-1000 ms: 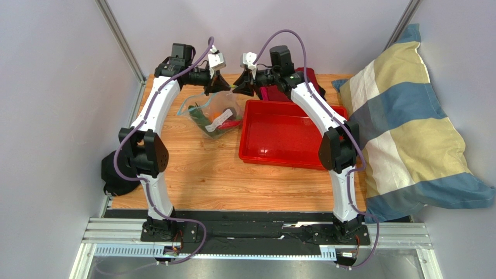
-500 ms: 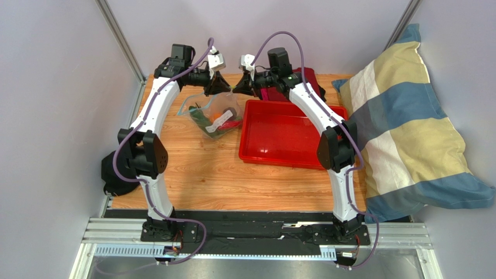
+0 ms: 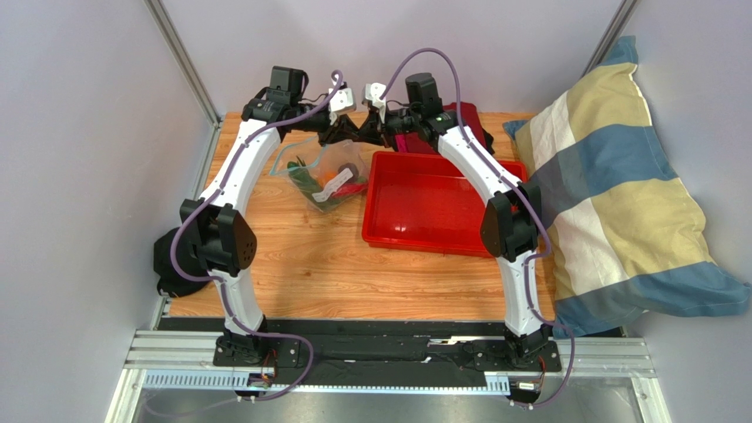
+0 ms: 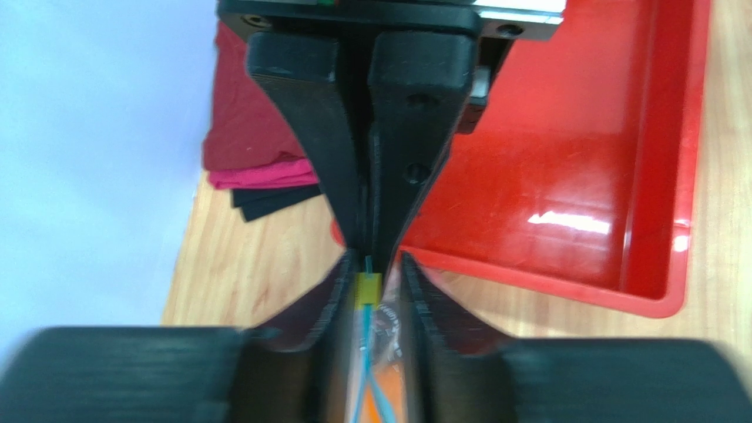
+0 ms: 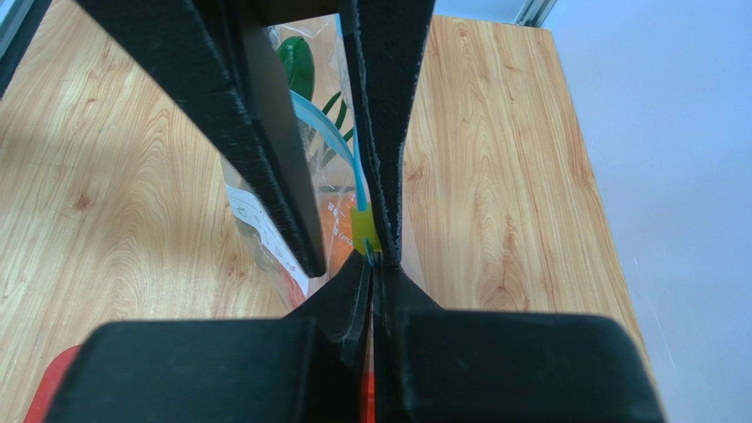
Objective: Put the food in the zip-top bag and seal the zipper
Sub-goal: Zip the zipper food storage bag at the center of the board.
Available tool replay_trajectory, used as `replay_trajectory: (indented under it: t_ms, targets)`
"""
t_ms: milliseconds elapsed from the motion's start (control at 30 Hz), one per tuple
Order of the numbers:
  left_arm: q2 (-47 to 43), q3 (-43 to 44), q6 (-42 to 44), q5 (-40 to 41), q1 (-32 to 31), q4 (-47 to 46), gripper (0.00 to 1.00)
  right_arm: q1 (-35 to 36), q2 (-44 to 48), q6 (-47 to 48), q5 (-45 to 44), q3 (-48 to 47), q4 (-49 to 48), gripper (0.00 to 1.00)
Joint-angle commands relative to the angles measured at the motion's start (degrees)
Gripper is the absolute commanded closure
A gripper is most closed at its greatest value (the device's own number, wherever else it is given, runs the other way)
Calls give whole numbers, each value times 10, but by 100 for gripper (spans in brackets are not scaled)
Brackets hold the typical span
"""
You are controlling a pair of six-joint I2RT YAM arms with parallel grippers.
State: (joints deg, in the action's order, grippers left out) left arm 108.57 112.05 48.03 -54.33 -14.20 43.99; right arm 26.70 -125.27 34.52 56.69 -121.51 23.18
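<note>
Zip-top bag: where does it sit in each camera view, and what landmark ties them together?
Top external: zip-top bag upper middle, just left of the red tray.
Left wrist: bottom centre, only a sliver of its mouth edge.
Right wrist: upper centre, running down to mid-frame.
Shared landmark: the wooden table, seen in all three.

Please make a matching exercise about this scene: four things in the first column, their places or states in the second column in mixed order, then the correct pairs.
1. zip-top bag
2. red tray
3. pillow
4. right gripper

A. striped, at the right edge of the table
B. shut on the zipper
C. holds the food, left of the tray
D. on the table, right of the bag

Pairs: 1-C, 2-D, 3-A, 4-B
</note>
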Motion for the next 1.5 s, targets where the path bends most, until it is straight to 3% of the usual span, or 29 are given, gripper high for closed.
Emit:
replay_trajectory:
  t_ms: [0, 233, 500, 700, 833, 1467]
  targets:
    - [-9, 22, 15, -2, -3, -6, 76, 5, 23, 1, 3, 6, -32, 100]
    - [-7, 14, 29, 11, 0, 18, 76, 3, 28, 2, 0, 18, -39, 100]
    - [-2, 20, 36, 12, 0, 32, 67, 3, 31, -4, -2, 20, -44, 100]
    - [11, 38, 38, 18, 0, 54, 81, 2, 31, -18, 0, 21, -57, 100]
    - [15, 46, 46, 26, 1, 74, 96, 0, 35, -22, -1, 30, -68, 100]
    - [1, 29, 70, 20, 50, 125, 100, -18, 48, -74, -5, 61, -124, 100]
